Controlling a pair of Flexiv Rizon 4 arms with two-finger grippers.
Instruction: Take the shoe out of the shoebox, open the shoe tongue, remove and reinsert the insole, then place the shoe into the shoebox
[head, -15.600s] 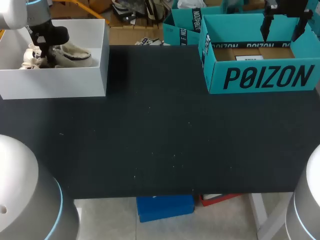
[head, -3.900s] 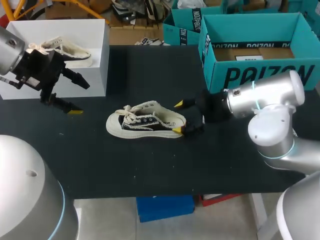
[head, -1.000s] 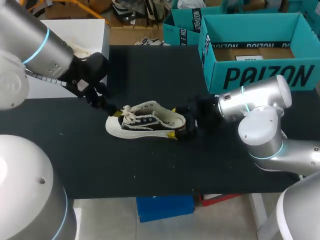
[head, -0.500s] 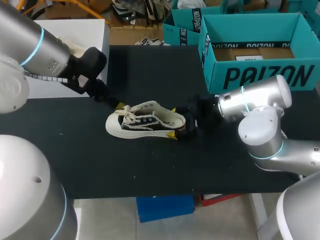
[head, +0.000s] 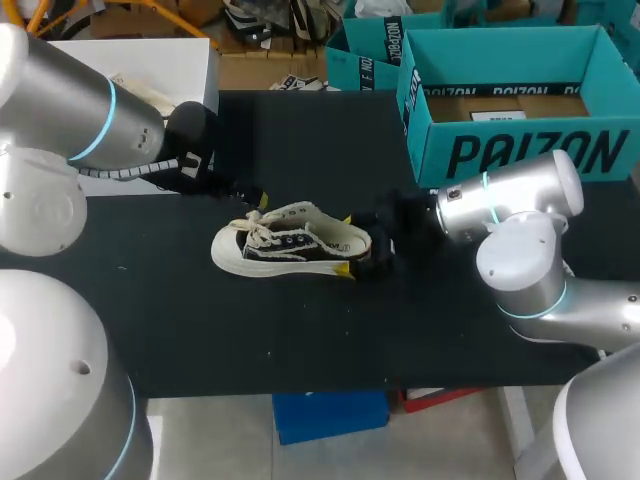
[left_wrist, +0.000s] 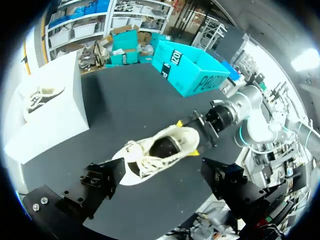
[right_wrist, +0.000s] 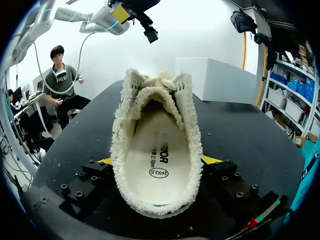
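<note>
The shoe (head: 290, 243) lies left-right, toe left, heel in right hand (head: 346, 242).

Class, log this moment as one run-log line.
shoe: on table | right pincer: shut on heel | left pincer: open, near laces | insole: in shoe

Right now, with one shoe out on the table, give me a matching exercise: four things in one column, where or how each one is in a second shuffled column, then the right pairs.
Things
1. right gripper
2. left gripper
3. spare shoe
4. teal shoebox

Places or states
A. inside the white box
B. shut on the heel of the shoe lying on the table
C. open, close to that shoe's laces
D. at the table's far right side

Pairs: 1-B, 2-C, 3-A, 4-D
</note>
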